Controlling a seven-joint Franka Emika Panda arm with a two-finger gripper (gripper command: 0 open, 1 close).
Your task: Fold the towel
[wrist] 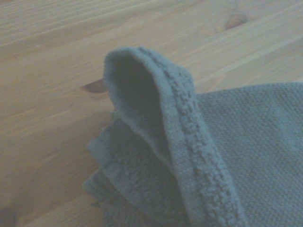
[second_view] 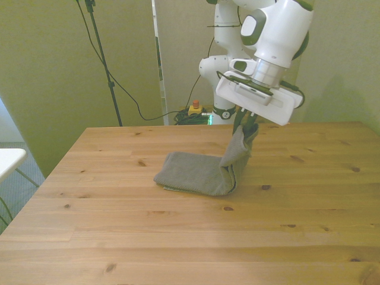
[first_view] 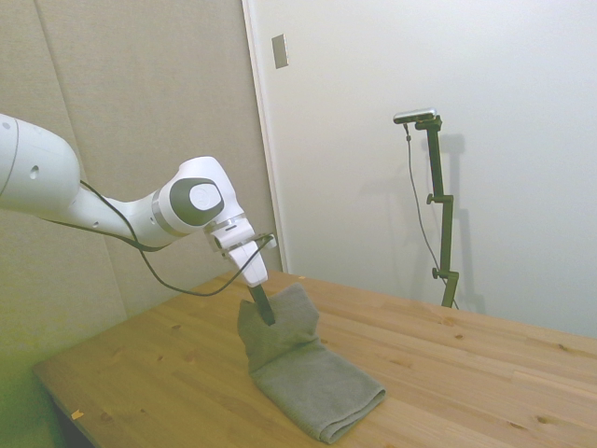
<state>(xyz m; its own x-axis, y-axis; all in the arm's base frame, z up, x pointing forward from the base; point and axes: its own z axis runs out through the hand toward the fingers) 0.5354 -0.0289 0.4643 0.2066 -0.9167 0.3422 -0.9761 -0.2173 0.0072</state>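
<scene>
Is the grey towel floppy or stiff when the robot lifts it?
Probably floppy: the towel bends sharply where the gripper lifts one end, and the rest stays flat on the table. Its thick terry weave likely grips rather than slips.

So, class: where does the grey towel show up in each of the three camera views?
Side view: towel low centre, one end lifted by the end effector.
Front view: towel mid-table, raised end on the front view's right.
Wrist view: towel fills the lower right, close.
Shared landmark: the wooden table.

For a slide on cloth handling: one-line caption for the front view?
The gripper lifts one end of the grey towel off the wooden table while the rest lies flat.
</scene>
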